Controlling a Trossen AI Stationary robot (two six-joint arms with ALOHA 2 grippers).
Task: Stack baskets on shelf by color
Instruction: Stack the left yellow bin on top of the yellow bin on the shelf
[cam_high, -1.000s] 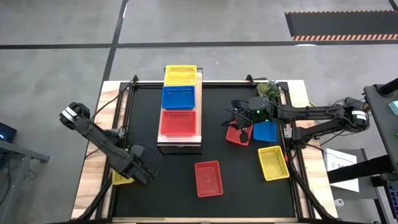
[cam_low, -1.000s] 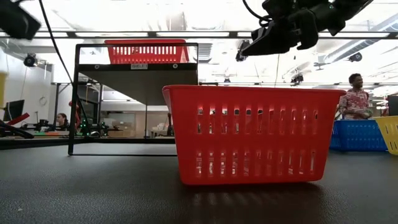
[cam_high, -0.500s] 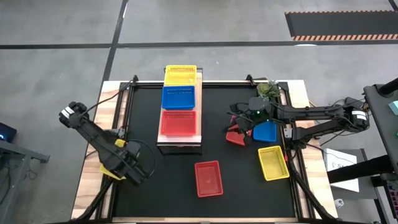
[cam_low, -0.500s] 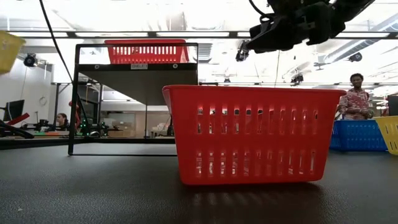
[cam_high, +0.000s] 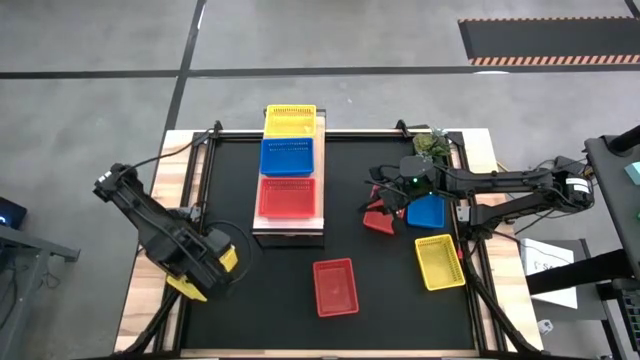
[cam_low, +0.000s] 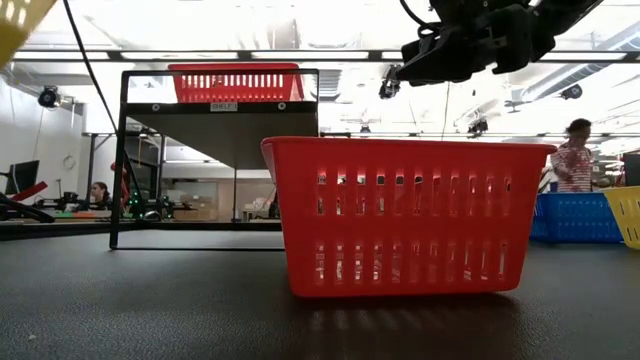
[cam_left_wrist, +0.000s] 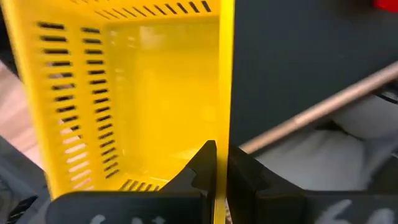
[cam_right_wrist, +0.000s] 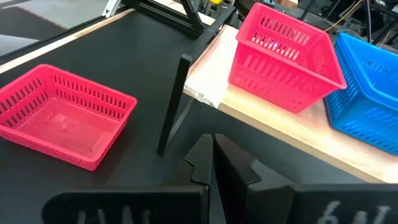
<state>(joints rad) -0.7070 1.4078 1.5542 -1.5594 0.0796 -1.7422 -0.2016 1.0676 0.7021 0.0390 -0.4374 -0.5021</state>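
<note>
Left gripper (cam_left_wrist: 221, 163) is clenching one yellow basket (cam_left_wrist: 134, 93) by its rim. Beyond it, the shelf (cam_high: 290, 226) is carrying three baskets: one yellow (cam_high: 290, 120), one blue (cam_high: 287, 156), one red (cam_high: 288, 196). Right gripper (cam_high: 385, 205) is hanging clenched and empty, with a tilted red basket (cam_high: 378, 222) below it, a blue basket (cam_high: 428, 212) just beside it, and another yellow basket (cam_high: 439, 261) and red basket (cam_high: 335, 286) on the counter (cam_high: 300, 310).

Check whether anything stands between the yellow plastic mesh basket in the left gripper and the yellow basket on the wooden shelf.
Two baskets do. The left gripper holds the yellow plastic mesh basket over black tabletop. The red basket and blue basket on the wooden shelf sit across the way, not beside it.
</note>
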